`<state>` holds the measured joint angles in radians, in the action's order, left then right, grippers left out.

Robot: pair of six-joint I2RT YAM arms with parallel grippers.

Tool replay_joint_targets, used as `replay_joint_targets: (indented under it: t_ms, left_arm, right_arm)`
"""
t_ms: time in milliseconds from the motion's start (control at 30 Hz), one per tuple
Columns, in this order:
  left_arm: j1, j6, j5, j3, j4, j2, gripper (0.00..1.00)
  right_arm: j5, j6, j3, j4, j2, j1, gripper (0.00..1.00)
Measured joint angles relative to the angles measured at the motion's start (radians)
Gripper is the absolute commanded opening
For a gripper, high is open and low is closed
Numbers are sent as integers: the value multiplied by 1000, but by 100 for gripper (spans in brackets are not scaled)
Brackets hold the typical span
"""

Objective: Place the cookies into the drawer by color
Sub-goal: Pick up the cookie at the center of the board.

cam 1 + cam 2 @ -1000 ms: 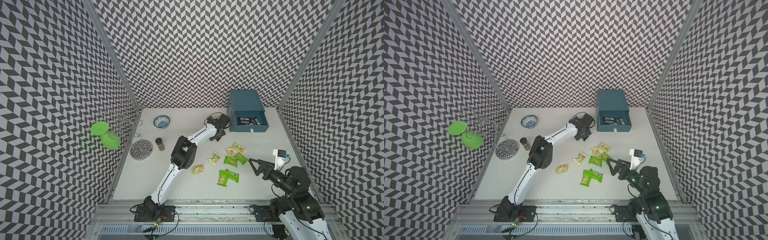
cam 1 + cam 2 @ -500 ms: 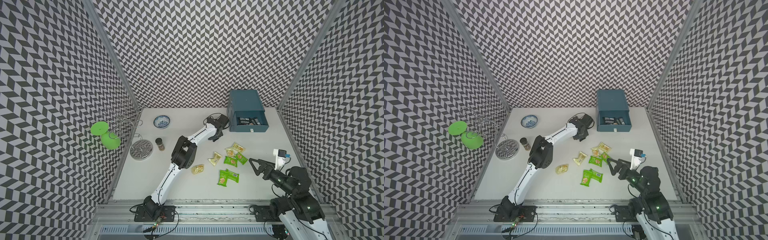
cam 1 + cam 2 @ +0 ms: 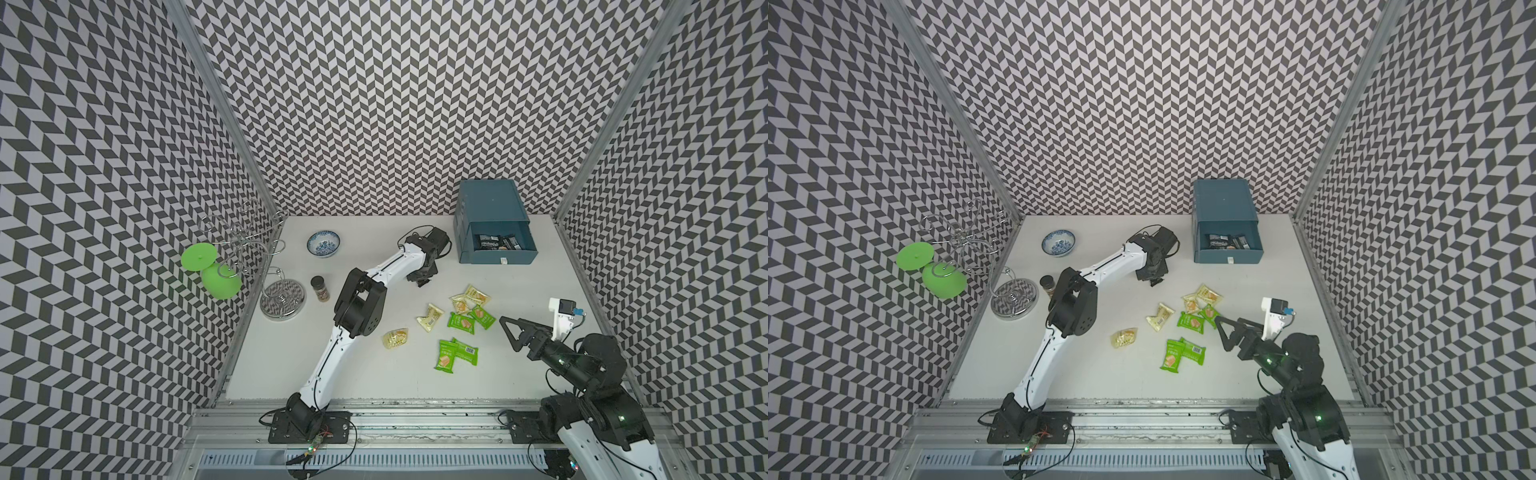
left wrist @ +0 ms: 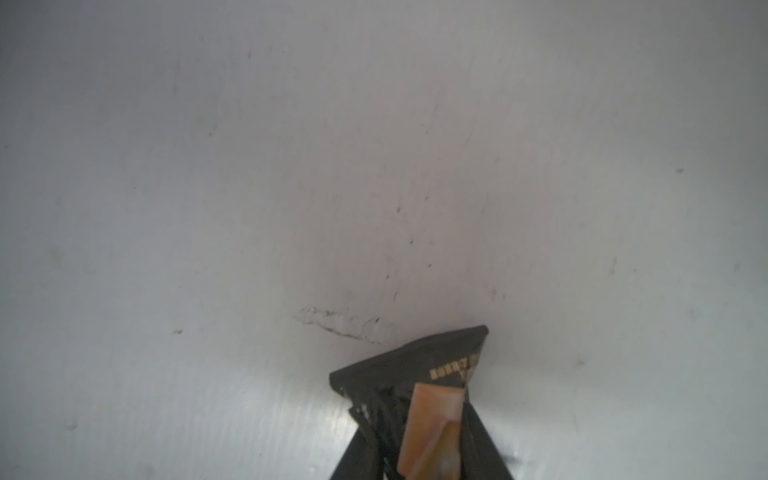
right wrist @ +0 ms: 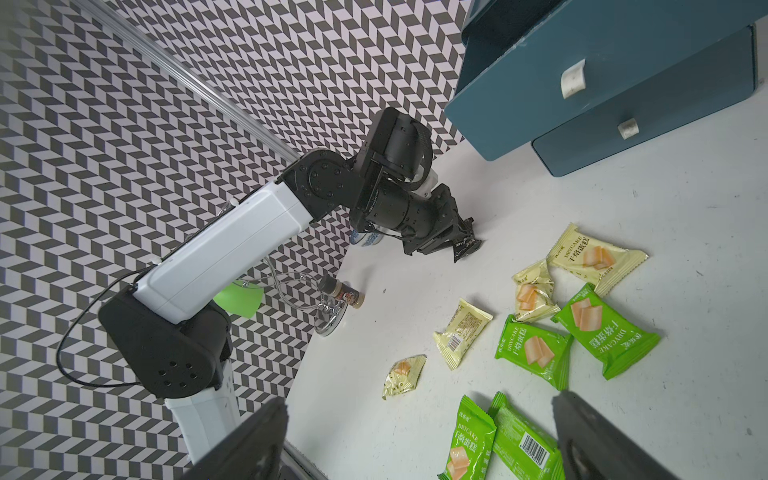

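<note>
Your left gripper (image 3: 423,280) is pinching a black cookie packet (image 5: 467,245) over bare table (image 3: 453,270), just left of the open drawer (image 3: 498,258). Your right gripper (image 3: 508,334), jaws spread, is hovering right of the loose yellow packets (image 3: 431,318) and green packets (image 3: 461,323).

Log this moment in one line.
left gripper: shut on black foil cookie packet | right gripper: open | blue top drawer: open, black packets inside

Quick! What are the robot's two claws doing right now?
Left gripper: shut on a black cookie packet.
Right gripper: open, holding nothing.
</note>
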<state>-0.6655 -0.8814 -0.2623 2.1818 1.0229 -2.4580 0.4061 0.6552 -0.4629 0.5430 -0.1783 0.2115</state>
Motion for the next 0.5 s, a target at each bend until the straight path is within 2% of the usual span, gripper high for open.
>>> replay_joint_targets:
  t_ms: [167, 500]
  left_arm:
    - [0, 14, 16, -14, 26, 67, 31]
    - [0, 48, 56, 10, 19, 303, 32]
  right_arm:
    - [-2, 0, -6, 7, 3, 0, 100]
    - [-10, 0, -8, 15, 15, 0, 100]
